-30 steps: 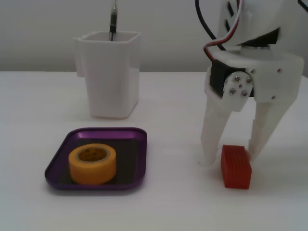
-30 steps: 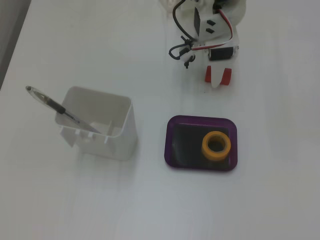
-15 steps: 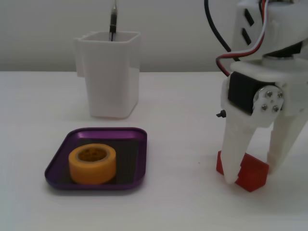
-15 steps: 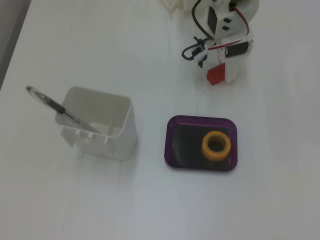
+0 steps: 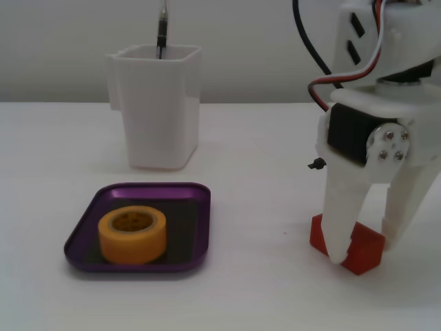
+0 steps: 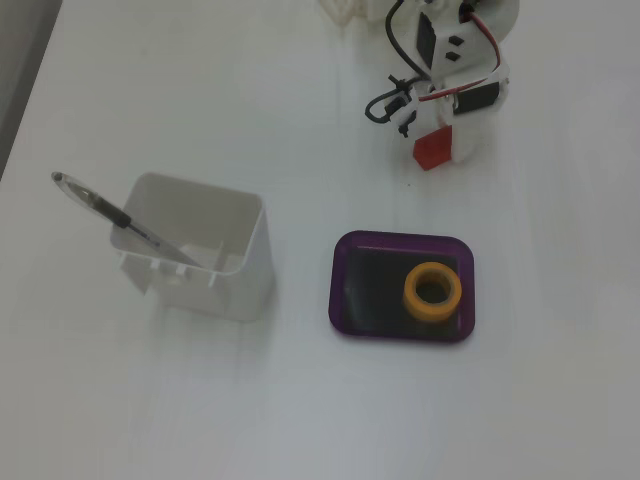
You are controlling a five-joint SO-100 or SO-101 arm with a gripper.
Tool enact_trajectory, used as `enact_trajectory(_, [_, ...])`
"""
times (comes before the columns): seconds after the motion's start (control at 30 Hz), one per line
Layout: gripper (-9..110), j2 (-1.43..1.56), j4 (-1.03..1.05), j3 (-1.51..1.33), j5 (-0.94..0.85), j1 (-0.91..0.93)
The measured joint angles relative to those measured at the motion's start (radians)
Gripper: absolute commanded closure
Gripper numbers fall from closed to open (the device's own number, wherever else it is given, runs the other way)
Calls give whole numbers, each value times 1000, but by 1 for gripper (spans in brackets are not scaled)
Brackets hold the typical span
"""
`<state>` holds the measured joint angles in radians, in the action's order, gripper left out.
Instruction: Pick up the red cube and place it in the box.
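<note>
The red cube [image 5: 358,249] sits on the white tabletop [image 5: 262,165] at the lower right of one fixed view, and at upper centre-right in the other [image 6: 430,152]. The white pincer [image 5: 365,252] stands over it, its two fingers spread apart, one on each side of the cube, tips down at the tabletop. Well apart, at lower left, lies the purple box [image 5: 196,227] holding a yellow tape roll [image 5: 132,236]. Behind it stands a white cup [image 5: 157,103] with a pen [image 5: 162,31].

Yellow tape roll [image 5: 132,236], white cup [image 5: 157,105], pen [image 5: 162,31]
</note>
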<state>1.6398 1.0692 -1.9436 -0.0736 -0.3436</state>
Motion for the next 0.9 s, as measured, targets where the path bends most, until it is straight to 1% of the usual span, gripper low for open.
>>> enact_trajectory(0.07, [87, 0, -12, -3, -5, 0])
enact_trajectory(0.23, [87, 0, -28, -3, -6, 71])
enact_trajectory(0.57, [88, 0, -51, -32, -32, 87])
enact_trajectory(0.63, [92, 0, -52, -32, -32, 86])
enact_trajectory(0.73, [103, 0, -55, -32, -32, 81])
enact_trajectory(0.9, [102, 0, -51, -32, -32, 81])
